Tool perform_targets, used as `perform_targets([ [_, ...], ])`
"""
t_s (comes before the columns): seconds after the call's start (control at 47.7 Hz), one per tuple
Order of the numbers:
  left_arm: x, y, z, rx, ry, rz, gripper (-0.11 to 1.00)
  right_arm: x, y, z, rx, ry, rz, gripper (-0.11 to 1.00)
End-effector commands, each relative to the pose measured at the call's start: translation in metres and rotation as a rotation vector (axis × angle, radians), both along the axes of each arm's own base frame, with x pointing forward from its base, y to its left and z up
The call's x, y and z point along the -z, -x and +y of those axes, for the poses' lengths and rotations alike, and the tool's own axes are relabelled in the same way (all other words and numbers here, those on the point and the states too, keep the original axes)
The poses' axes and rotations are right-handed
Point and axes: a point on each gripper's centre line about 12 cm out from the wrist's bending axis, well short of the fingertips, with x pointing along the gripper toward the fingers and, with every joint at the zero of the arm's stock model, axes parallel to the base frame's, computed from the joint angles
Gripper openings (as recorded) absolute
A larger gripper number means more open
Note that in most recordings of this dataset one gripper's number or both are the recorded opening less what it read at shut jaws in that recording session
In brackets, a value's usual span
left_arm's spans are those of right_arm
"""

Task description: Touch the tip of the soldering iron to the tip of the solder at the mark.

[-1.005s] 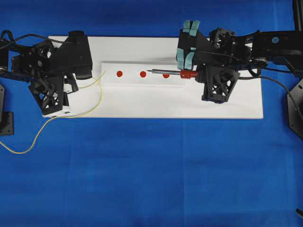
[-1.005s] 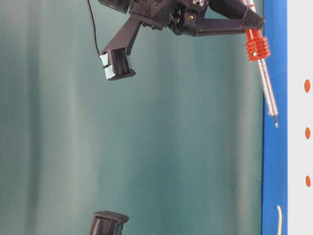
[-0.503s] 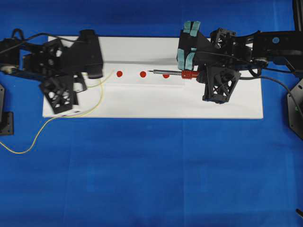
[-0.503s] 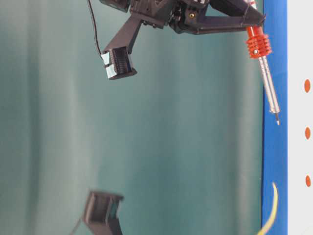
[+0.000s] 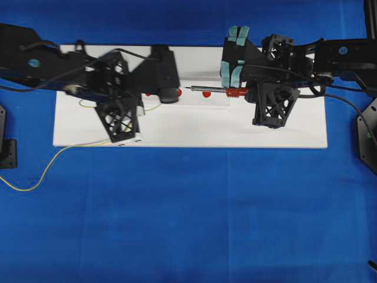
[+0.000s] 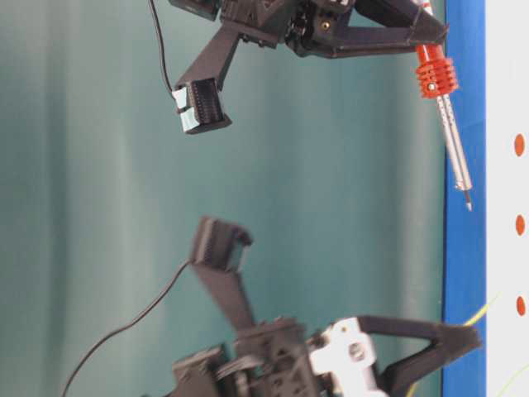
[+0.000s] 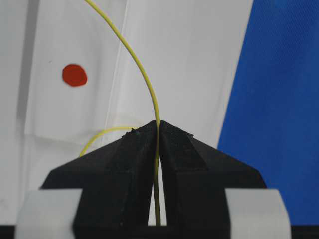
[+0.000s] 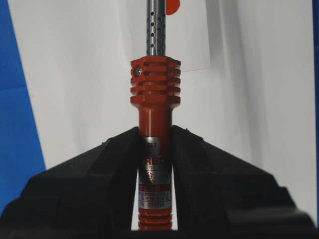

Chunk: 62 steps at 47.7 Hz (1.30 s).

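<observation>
My right gripper (image 5: 246, 92) is shut on the red-orange handle of the soldering iron (image 8: 155, 89). The iron (image 5: 215, 91) lies level over the white block, tip pointing left, above a red mark (image 5: 206, 95). From table level the iron (image 6: 450, 141) slants down towards the board, its tip near the middle mark (image 6: 520, 225). My left gripper (image 7: 157, 127) is shut on the yellow solder (image 7: 144, 79), which arcs forward past a red mark (image 7: 75, 75); its free end runs out of that view. In the overhead view the left gripper (image 5: 146, 105) sits just left of the iron's tip, and the arm hides the solder's end.
The white board (image 5: 283, 127) lies on blue cloth, with three red marks (image 6: 521, 306) in a row along its raised block. The solder's slack (image 5: 23, 190) trails off the board's left front corner over the cloth. The iron's black cord runs back along the right arm.
The left arm has swung right along the board with the solder in its grip and now covers the left marks. The right arm and iron have stayed almost still.
</observation>
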Motion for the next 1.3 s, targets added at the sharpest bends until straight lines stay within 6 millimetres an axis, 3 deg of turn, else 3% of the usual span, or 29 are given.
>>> perform_targets([
  [0.0,-0.010,-0.010,0.001,0.004,-0.007,-0.046,0.01,-0.010,-0.001,0.000,-0.005,0.012,-0.040,0.06],
  [0.23,-0.001,-0.016,0.000,0.003,-0.006,-0.049,0.01,-0.004,0.001,0.000,-0.006,0.015,-0.039,0.06],
  [0.733,-0.001,-0.012,0.001,-0.007,0.001,-0.012,0.01,0.001,-0.001,-0.001,-0.005,0.013,-0.027,0.06],
  [1.278,-0.002,-0.013,0.000,0.003,-0.003,-0.014,0.01,0.016,-0.022,-0.004,-0.007,0.008,0.005,0.06],
])
